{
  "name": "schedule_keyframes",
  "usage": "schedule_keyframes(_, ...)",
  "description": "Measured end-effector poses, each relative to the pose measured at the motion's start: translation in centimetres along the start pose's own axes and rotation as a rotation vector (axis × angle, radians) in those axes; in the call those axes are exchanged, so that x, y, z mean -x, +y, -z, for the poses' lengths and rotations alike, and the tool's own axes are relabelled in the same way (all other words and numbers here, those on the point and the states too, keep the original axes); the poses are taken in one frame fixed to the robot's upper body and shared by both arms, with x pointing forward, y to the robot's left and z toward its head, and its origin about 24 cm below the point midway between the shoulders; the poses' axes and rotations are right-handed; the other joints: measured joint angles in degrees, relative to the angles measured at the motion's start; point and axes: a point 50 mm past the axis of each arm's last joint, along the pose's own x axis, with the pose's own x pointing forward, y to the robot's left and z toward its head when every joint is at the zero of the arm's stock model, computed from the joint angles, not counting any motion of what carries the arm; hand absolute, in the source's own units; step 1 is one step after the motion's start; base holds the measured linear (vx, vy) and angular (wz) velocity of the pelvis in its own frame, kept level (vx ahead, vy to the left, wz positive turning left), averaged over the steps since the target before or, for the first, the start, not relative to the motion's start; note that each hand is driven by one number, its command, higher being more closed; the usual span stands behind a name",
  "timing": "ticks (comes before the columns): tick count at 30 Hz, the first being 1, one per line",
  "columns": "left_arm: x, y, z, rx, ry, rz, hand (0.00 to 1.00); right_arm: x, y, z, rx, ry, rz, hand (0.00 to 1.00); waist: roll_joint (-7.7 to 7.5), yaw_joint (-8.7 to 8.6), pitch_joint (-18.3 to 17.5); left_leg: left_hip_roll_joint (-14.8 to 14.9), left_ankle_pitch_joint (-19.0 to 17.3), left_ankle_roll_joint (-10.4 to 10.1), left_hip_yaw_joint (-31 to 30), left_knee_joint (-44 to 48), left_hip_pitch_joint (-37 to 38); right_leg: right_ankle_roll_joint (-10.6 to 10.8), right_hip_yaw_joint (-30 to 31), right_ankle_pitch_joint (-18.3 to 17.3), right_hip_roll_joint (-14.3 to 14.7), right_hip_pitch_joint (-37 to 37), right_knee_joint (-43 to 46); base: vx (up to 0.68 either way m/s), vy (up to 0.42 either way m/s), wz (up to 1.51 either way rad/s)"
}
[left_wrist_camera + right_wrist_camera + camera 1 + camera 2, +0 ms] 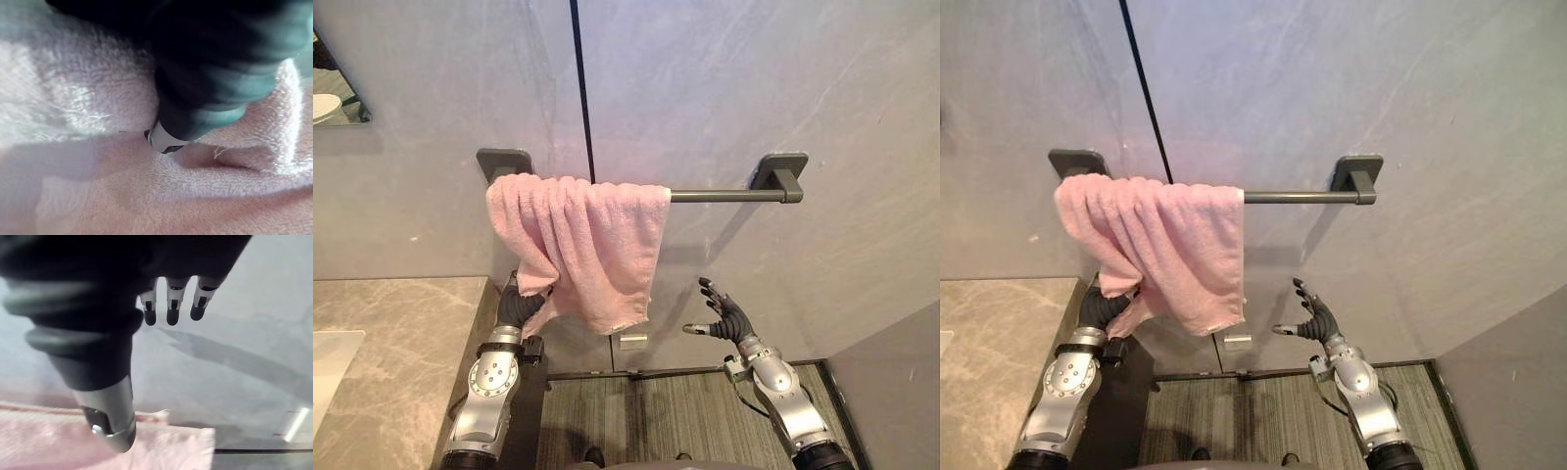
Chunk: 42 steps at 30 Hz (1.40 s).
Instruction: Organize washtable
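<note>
- Two hands of mine are raised toward the grey wall (754, 88), one at the cloth and one in open air.
- My left hand (521, 304) reaches up into the lower left part of the pink towel (587, 245). Its front end is buried in the hanging folds.
- Seen from my left wrist, soft pink pile lies right against that hand on every side. I cannot tell whether it grips the cloth or only presses into it.
- My right hand (729, 318) is held up with nothing in it. Its fingers (169, 313) are straight and spread apart, and the thumb (115, 431) juts out to the side.
- The towel hangs just to the left of my right fingers, apart from them, with bare wall between its hem and my fingertips.
- It is draped over the left end of a dark towel bar (724, 196), bunched and uneven, with one corner drooping lower than the rest.
- The uncovered stretch of the bar runs above my right fingers to its bracket (781, 171), well clear of them.
- The other bracket (504, 162) sits above my left hand, at the towel's top edge.
- A marble counter (391, 333) lies to the left of my left arm, below the level of the towel.
</note>
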Motion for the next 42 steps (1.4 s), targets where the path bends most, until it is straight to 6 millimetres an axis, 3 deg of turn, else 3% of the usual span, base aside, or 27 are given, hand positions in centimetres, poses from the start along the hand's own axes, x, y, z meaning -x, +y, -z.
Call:
schedule_keyframes(12, 0.6, -1.3, 0.4, 0.030, 0.015, 0.037, 1.00, -2.9, 1.4, -4.5, -0.062, -0.179, -0.104, 0.00, -0.02, 0.10, -0.1, -0.1, 0.8, 0.4, -2.1, 0.0, -1.1, 0.0, -1.7, 0.0, -0.1, -0.2, 0.7, -0.03, -0.018, 0.08)
schedule_keyframes(20, 0.6, -1.6, 0.4, 0.053, 0.014, 0.033, 1.00, -4.4, 2.2, -5.5, -0.073, -0.205, -0.120, 0.00, 0.01, 0.17, -0.2, -0.1, 1.7, 0.4, -3.3, -0.3, -2.2, 0.0, -2.8, 0.0, 0.0, -1.0, 1.4, -0.05, -0.018, 0.08)
schedule_keyframes(21, 0.6, -1.7, 0.4, 0.058, 0.014, 0.036, 1.00, -4.7, 2.5, -5.6, -0.072, -0.204, -0.129, 1.00, 0.01, 0.17, -0.2, -0.1, 1.8, 0.5, -3.4, -0.3, -2.3, 0.0, -2.9, 0.0, 0.0, -1.0, 1.6, 0.00, 0.000, 0.00)
schedule_keyframes(29, 0.7, -2.6, 0.4, 0.072, 0.017, 0.068, 1.00, -5.5, 4.6, -5.7, -0.090, -0.194, -0.188, 1.00, -0.06, 0.42, -0.9, 0.0, 2.3, 0.5, -4.3, -0.3, -2.8, 0.0, -3.7, 0.0, -0.1, -1.1, 1.7, -0.04, -0.008, 0.06)
schedule_keyframes(42, 0.6, -2.6, 0.4, 0.088, 0.016, 0.063, 1.00, -5.7, 4.8, -5.8, -0.082, -0.191, -0.206, 1.00, -0.14, 0.57, -1.1, 0.3, 2.4, 0.5, -4.7, -0.3, -3.1, -0.1, -4.2, 0.1, 0.0, -1.1, 1.6, -0.01, -0.003, 0.02)
